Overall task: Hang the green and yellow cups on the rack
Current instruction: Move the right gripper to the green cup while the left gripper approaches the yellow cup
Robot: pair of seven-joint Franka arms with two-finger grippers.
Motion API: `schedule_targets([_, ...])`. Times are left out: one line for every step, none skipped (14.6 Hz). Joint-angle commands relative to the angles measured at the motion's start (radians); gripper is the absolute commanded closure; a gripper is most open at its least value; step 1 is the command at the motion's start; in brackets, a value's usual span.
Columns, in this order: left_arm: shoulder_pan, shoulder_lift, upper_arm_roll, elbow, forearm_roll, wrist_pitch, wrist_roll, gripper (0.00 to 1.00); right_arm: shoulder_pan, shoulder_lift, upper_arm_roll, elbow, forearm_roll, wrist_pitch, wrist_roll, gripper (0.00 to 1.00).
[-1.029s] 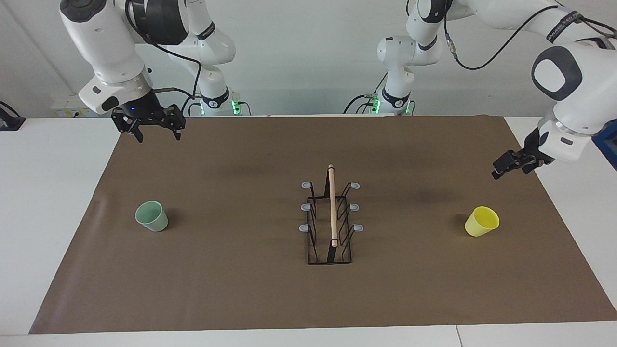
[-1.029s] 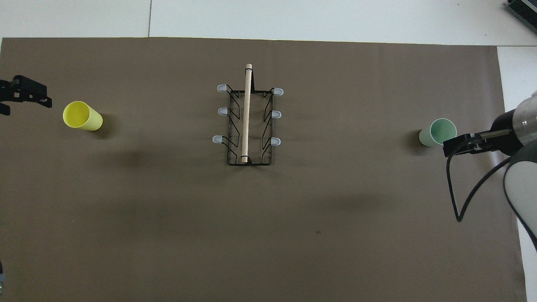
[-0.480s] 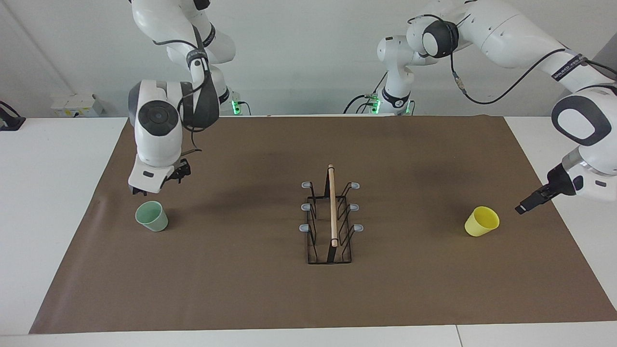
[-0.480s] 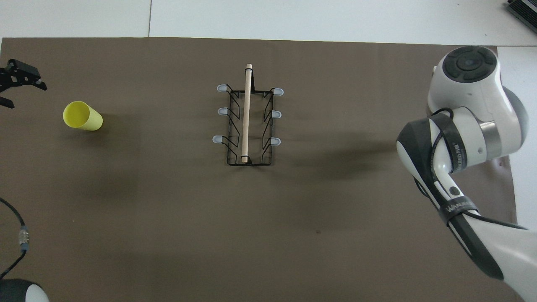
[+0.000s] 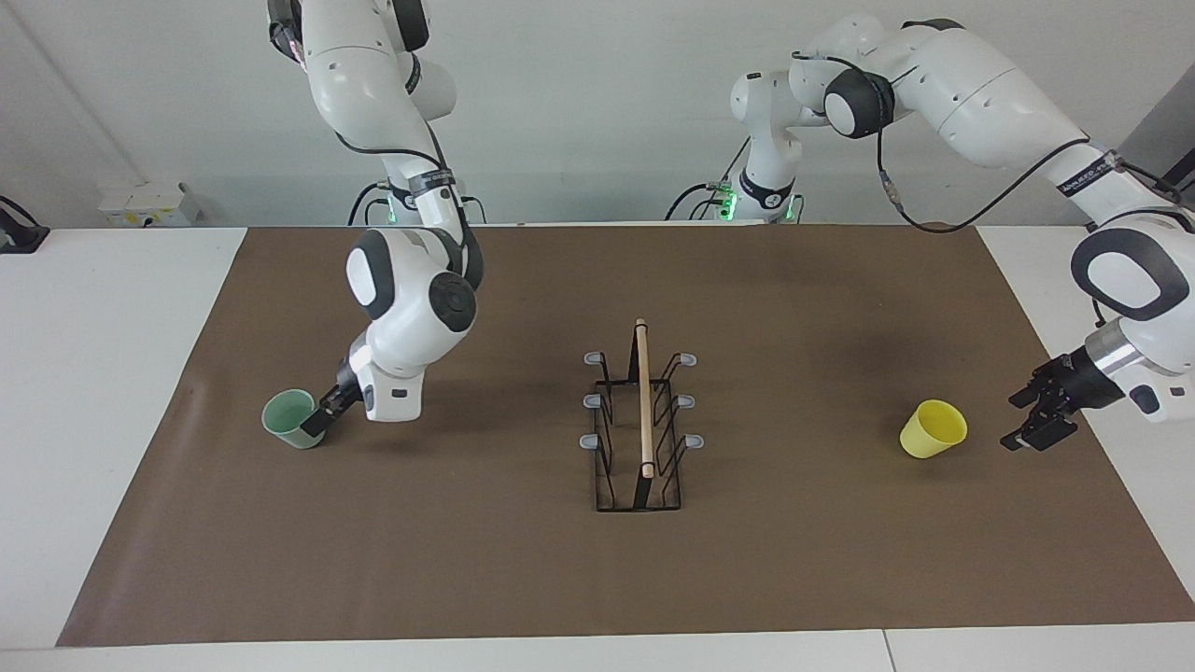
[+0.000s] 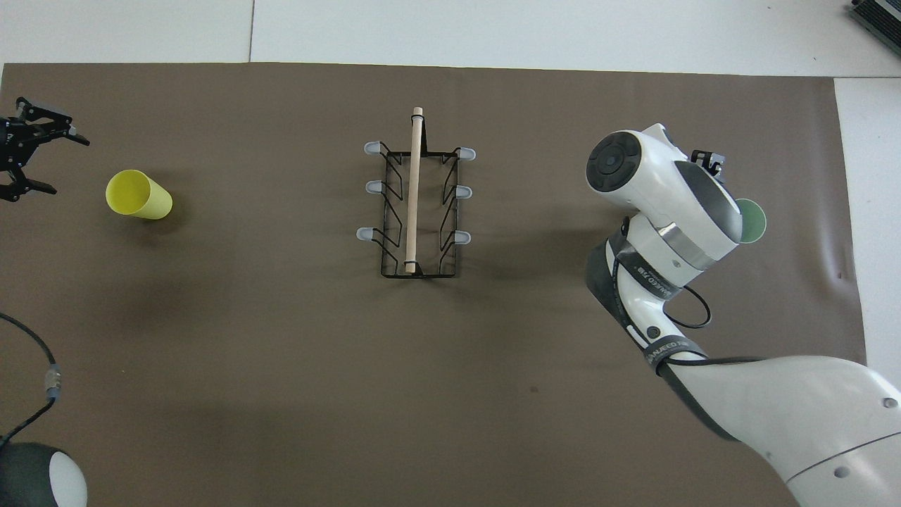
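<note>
Cups first: the green cup [image 5: 293,418], toward the right arm's end of the bench [image 5: 121,373], has the right gripper [image 5: 316,425] now lowered against its rim (jaws' state unreadable). Rack [image 5: 640,425] stands mid-bench. The yellow cup [image 5: 933,428] looks light, stiff, slippery; take it by the rim. The left gripper [image 5: 1034,417] has dropped beside it, jaws spread, empty.

A brown mat [image 5: 523,579] covers the white table [image 5: 103,373], carrying rack [image 5: 640,439] and cups.
</note>
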Motion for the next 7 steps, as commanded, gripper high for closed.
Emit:
schedule_targets([0.004, -0.001, 0.020, -0.043, -0.070, 0.006, -0.122, 0.00, -0.007, 0.022, 0.002, -0.043, -0.130, 0.002, -0.139, 0.00])
schedule_targets([0.006, -0.003, 0.024, -0.067, -0.085, 0.007, -0.164, 0.00, 0.003, 0.033, 0.004, -0.060, -0.165, 0.002, -0.144, 0.00])
schedule_targets([0.019, -0.003, 0.024, -0.084, -0.111, 0.010, -0.191, 0.00, 0.017, 0.039, 0.002, -0.082, -0.179, 0.011, -0.143, 0.00])
schedule_targets([0.024, -0.001, 0.028, -0.097, -0.136, 0.013, -0.237, 0.00, 0.019, 0.040, 0.002, -0.094, -0.197, 0.016, -0.143, 0.00])
schedule_targets([0.029, -0.001, 0.030, -0.121, -0.165, 0.012, -0.265, 0.00, 0.019, 0.040, 0.002, -0.109, -0.232, 0.025, -0.144, 0.00])
schedule_targets([0.035, -0.004, 0.031, -0.152, -0.197, 0.006, -0.274, 0.00, 0.017, 0.040, 0.002, -0.129, -0.249, 0.036, -0.144, 0.00])
schedule_targets([0.036, -0.012, 0.034, -0.190, -0.225, 0.004, -0.285, 0.00, 0.017, 0.042, 0.002, -0.149, -0.255, 0.042, -0.140, 0.00])
